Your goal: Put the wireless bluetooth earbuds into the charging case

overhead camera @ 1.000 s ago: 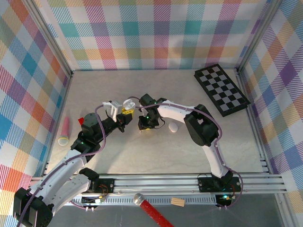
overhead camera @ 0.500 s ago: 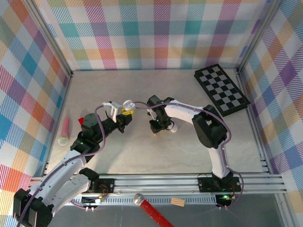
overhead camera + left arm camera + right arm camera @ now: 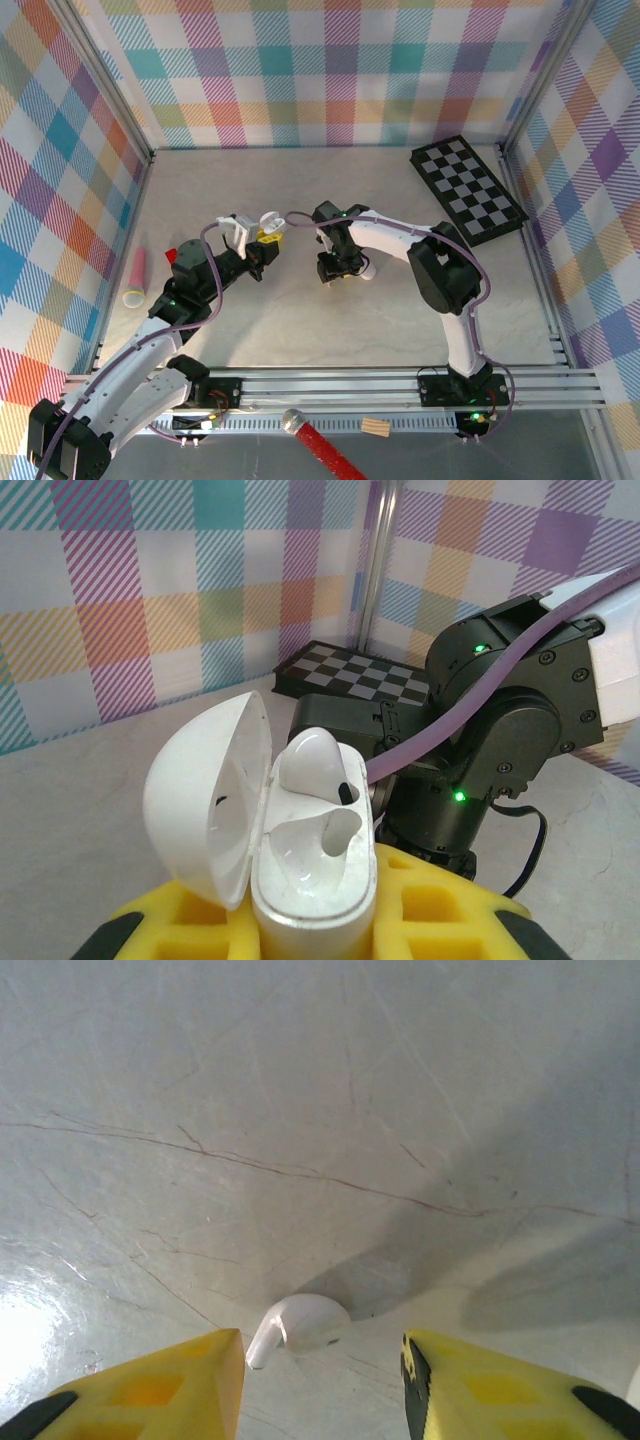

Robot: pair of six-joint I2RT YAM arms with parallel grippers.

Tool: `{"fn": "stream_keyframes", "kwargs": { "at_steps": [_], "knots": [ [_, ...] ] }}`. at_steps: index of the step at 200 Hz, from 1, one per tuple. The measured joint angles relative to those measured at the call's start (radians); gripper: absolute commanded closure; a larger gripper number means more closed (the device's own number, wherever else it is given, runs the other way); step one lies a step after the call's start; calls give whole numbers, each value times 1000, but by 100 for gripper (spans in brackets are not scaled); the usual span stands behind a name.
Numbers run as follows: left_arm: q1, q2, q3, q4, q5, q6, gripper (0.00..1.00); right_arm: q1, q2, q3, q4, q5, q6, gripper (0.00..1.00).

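Observation:
My left gripper [image 3: 262,233] is shut on the white charging case [image 3: 315,875], holding it upright between yellow fingers [image 3: 440,905] with the lid [image 3: 205,790] swung open to the left. One white earbud [image 3: 310,762] sits in the far slot, and the near slot is hollow. My right gripper [image 3: 335,264] hangs low over the table just right of the case. Its jaws are open, and a loose white earbud [image 3: 300,1322] lies on the table between the yellow fingertips [image 3: 180,1390], stem toward the left finger, untouched.
A small white object [image 3: 368,270] lies right beside the right gripper. A folded chessboard [image 3: 468,190] lies at the back right. A pink and yellow tube [image 3: 135,278] rests by the left wall. A red tube with a silvery end and a wooden block [image 3: 375,427] lie beyond the front rail.
My right gripper has moved right, away from the case, and its jaws have widened. The left gripper and the case have stayed still.

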Motion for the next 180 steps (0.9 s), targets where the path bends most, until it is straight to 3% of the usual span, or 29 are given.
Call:
{"fn": "stream_keyframes", "kwargs": {
  "at_steps": [180],
  "knots": [
    [0,1,0,0,0,13,100,13,102,135,-105,0,79,63]
  ]
}}
